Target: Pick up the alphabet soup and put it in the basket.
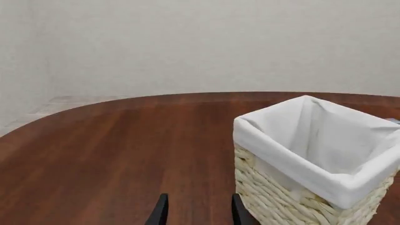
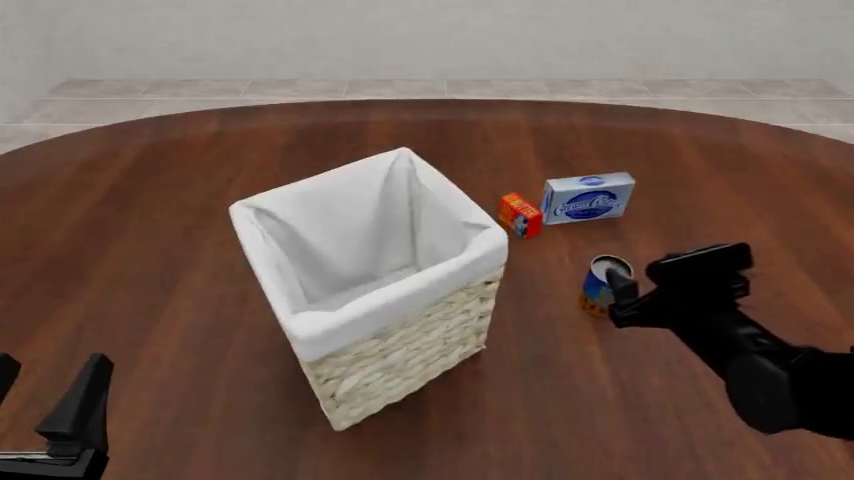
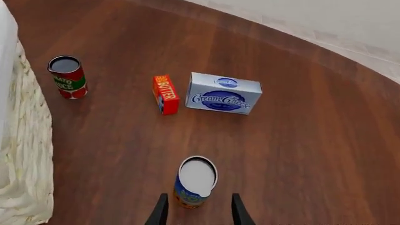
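The alphabet soup [image 2: 601, 278] is a small blue can with an orange-red band and a silvery top, standing upright on the table to the right of the basket. In the right wrist view the can [image 3: 196, 182] stands just ahead of and between my open fingertips. My right gripper [image 2: 617, 297] [image 3: 198, 213] is open, low at the can, not closed on it. The basket [image 2: 400, 345] [image 1: 281, 197] is tall, pale wicker with a white lining, and stands mid-table. My left gripper [image 2: 47, 390] [image 1: 198, 213] is open and empty at the near left, beside the basket.
A small orange-red butter box [image 2: 519, 214] [image 3: 165, 93] and a blue-and-white cream cheese box [image 2: 589, 197] [image 3: 223, 93] lie beyond the soup. A red tomato can [image 3: 67, 77] stands near the basket's wall [image 3: 18, 140]. The table [image 2: 160, 200] is dark wood.
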Controlling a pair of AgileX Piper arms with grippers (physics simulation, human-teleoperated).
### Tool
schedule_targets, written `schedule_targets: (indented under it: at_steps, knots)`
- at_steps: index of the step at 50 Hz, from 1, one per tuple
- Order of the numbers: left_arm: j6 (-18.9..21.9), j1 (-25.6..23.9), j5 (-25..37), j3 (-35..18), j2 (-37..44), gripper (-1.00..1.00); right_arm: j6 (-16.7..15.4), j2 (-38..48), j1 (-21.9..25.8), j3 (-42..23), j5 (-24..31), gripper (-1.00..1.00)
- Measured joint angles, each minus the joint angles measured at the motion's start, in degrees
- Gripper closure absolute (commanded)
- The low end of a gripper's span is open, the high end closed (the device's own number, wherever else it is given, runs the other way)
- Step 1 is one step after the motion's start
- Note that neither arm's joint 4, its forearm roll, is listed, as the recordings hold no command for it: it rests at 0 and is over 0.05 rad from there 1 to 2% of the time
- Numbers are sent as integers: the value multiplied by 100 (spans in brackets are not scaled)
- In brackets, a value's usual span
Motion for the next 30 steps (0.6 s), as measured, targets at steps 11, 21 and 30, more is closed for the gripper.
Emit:
schedule_targets:
  at_steps: [11,21,30]
  knots:
    - [0,0,0,0,0,-100,74,277,103,-274,276,-100]
    - [0,0,0,0,0,-100,142,469,262,-526,600,-100]
    - [0,0,0,0,0,-100,129,681,287,-689,750,-100]
